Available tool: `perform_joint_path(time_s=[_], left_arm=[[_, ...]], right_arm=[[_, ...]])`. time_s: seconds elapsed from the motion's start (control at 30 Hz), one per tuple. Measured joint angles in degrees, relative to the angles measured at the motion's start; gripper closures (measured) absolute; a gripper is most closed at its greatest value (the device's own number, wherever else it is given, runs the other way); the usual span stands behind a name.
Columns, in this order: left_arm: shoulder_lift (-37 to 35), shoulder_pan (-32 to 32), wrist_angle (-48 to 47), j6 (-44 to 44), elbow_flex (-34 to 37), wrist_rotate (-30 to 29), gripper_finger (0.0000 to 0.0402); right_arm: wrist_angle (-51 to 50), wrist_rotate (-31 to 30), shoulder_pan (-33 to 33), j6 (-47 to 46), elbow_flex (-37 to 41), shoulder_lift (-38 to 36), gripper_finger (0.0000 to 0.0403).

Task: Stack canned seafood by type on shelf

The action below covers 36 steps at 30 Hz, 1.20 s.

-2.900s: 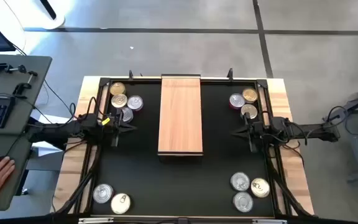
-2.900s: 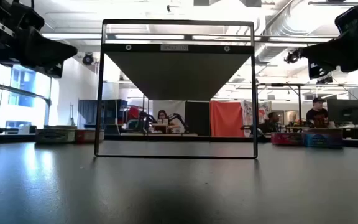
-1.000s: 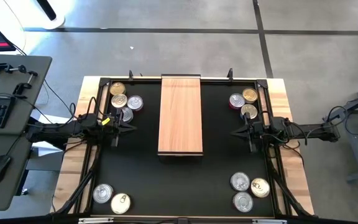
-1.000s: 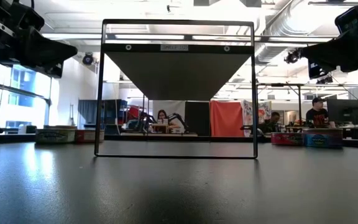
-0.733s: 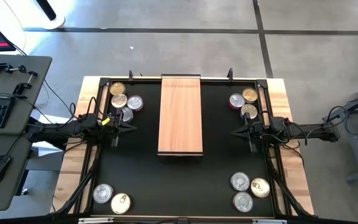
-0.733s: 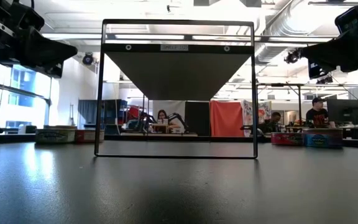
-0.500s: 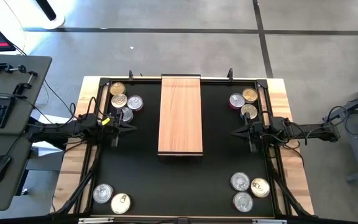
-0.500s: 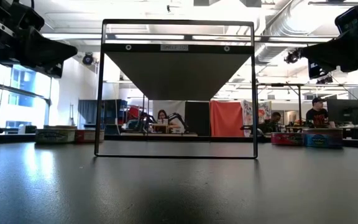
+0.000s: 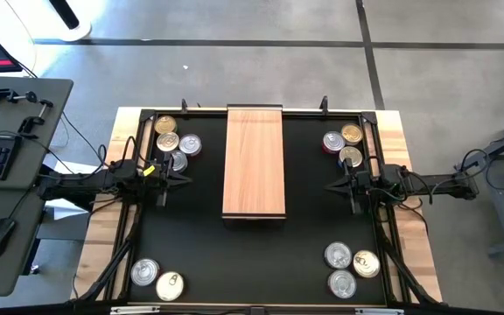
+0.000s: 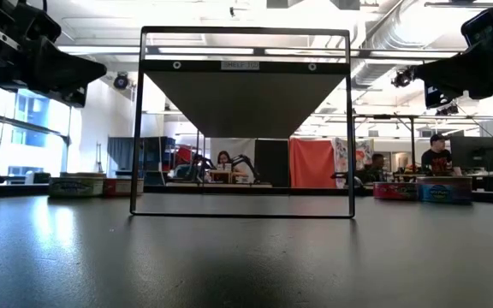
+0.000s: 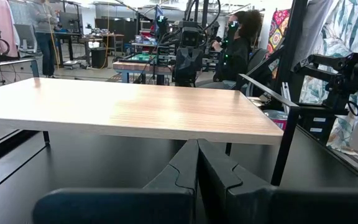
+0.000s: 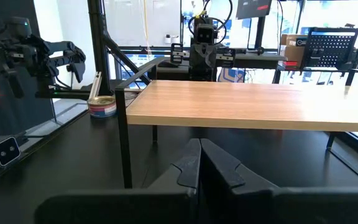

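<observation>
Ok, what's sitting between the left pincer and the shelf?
Nothing: in the high view only bare black mat separates the shut left pincer from the shelf.

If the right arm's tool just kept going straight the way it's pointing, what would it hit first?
Probably the shelf. The right tool, shut, points across the mat at its long side; it looks lower than the wooden top, so it might slip underneath, between the legs.

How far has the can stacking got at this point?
Nothing is done: the shelf is bare. Nothing is in hand: the left end effector and right end effector are shut, empty, flanking it. All four groups of cans on the mat remain.
</observation>
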State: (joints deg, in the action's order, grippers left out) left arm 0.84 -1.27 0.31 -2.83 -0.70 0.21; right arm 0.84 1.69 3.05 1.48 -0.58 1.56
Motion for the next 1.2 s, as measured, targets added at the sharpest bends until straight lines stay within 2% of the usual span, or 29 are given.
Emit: perform_joint_path(time_s=[0.3,0.37,0.57,0.67,0.77,0.83,0.9,0.93,1.07,1.2], left_arm=[[0.0,0.0,1.3,1.5,0.0,-1.4,0.0401],[0.1,-0.1,6.8,-1.5,0.0,-4.6,0.0401],[-0.1,-0.2,28.4,-23.3,0.0,-7.0,0.0401],[-0.1,-0.2,38.1,-24.5,0.0,-8.8,0.0401],[-0.1,-0.2,44.2,-23.9,0.0,-13.6,0.0401],[0.1,-0.2,46.0,-26.7,-0.1,-18.2,0.0401],[1.7,-0.2,45.1,-31.5,-1.5,-21.8,0.0401],[3.3,-0.2,42.8,-33.3,-3.1,-21.3,0.0401],[16.9,-0.2,28.1,-33.7,-15.9,-12.5,0.0401],[33.4,-0.2,15.2,-24.9,-32.1,-5.2,0.0401]], right_arm=[[0.0,0.0,0.0,0.0,0.0,0.0,0.0402],[0.0,0.0,0.0,0.0,0.0,0.0,0.0402],[0.0,0.0,0.0,0.0,0.0,0.0,0.0402],[0.0,0.0,0.0,0.0,0.0,0.0,0.0402],[0.0,0.0,0.0,0.0,0.0,0.0,0.0402],[0.0,0.0,0.0,0.0,0.0,0.0,0.0402],[0.0,0.0,0.0,0.0,0.0,0.0,0.0402],[0.0,0.0,0.0,0.0,0.0,0.0,0.0402],[0.0,0.0,0.0,0.0,0.0,0.0,0.0402],[0.0,0.0,0.0,0.0,0.0,0.0,0.0402]])
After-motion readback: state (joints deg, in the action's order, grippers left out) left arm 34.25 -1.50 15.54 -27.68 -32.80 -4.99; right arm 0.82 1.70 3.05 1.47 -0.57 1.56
